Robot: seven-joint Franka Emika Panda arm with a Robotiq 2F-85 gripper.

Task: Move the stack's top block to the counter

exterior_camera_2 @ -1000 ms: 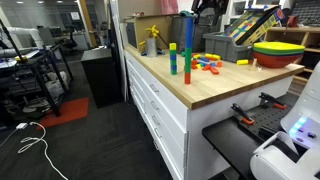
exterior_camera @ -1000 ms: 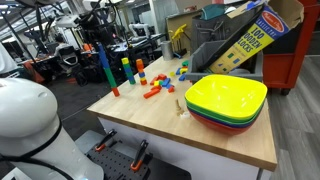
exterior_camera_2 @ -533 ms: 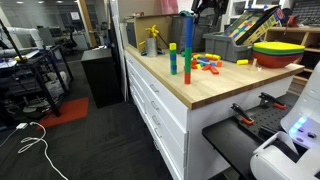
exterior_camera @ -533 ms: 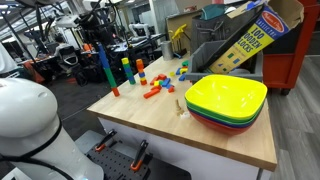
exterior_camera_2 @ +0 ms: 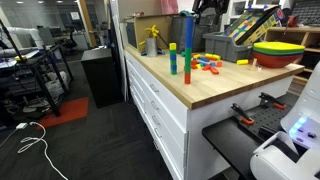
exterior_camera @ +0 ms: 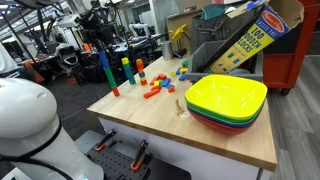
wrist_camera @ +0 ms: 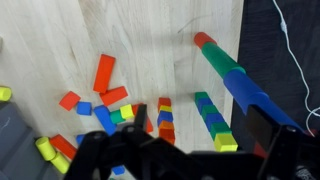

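Fingers (wrist_camera: 280, 140) spread, empty, above tall blue-green-red block stack (wrist_camera: 238, 82); hazard: off-centre closing likely topples slender stack across light butcher-block counter (wrist_camera: 150, 40).

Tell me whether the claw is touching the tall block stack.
Cannot tell. In the wrist view the claw overlaps the tall stack's top end, but no contact or gap shows plainly.

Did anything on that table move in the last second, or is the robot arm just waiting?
Nothing visibly changed. The gripper hangs above the tall block stack just as it did a second ago. The loose blocks and the stacked bowls lie where they were on the counter.
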